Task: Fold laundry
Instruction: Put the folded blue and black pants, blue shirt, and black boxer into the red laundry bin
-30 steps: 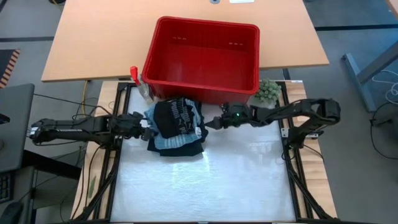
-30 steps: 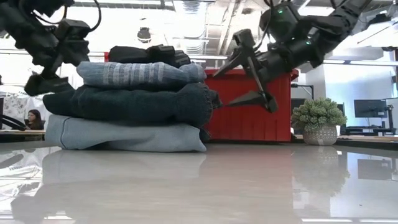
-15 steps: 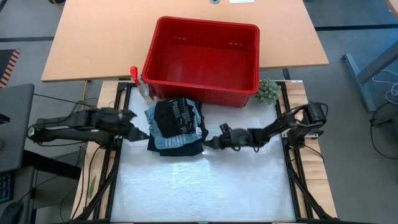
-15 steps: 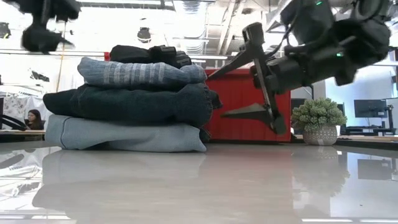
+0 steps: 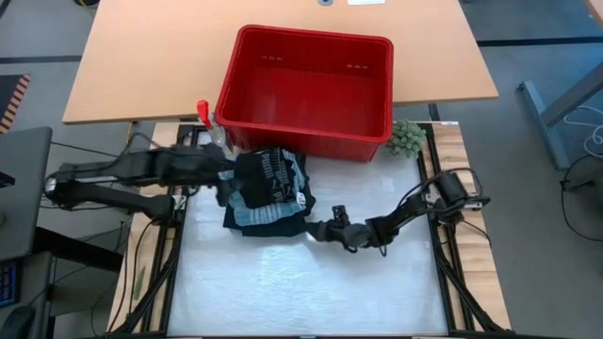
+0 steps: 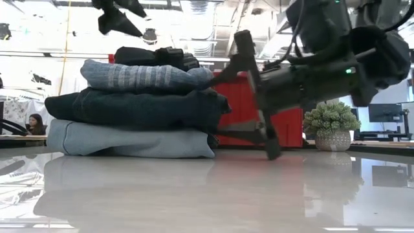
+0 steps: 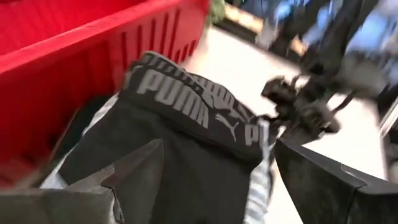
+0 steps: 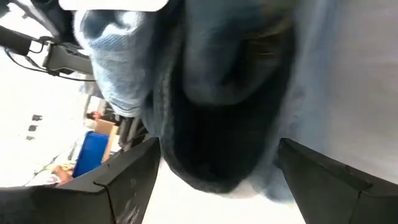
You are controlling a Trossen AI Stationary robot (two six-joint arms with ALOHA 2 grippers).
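Observation:
The laundry is a folded stack [image 5: 268, 193] [image 6: 139, 107] on the white table top: light blue at the bottom, dark navy, grey-blue striped, and a black garment with a printed waistband [image 7: 180, 124] on top. My left gripper [image 5: 229, 182] [image 6: 119, 13] hangs open, high above the stack's left edge. My right gripper [image 5: 313, 229] [image 6: 223, 107] is open and low at the stack's near right corner. One finger is up by the striped layer and the other is at table height, with the stack's end [image 8: 224, 93] between them. My right gripper comes level from the table's right side at the stack's right end [image 6: 217, 103], with its open fingers above and below that end. I cannot tell whether either finger touches the cloth. My left gripper touches nothing.
A red plastic basket [image 5: 311, 38] stands just beyond the stack at the white table's far edge. A small green fuzzy ball in a pot [image 5: 407, 138] sits at the far right corner. A red-handled clamp [image 5: 203, 113] is at the far left. A person [image 6: 32, 123] sits far behind.
My left gripper has risen from beside the stack's left end to high over its left edge, rolling as it went. My right gripper has dropped and swung toward the table's near edge, coming in at the stack's near right corner. The stack has kept still.

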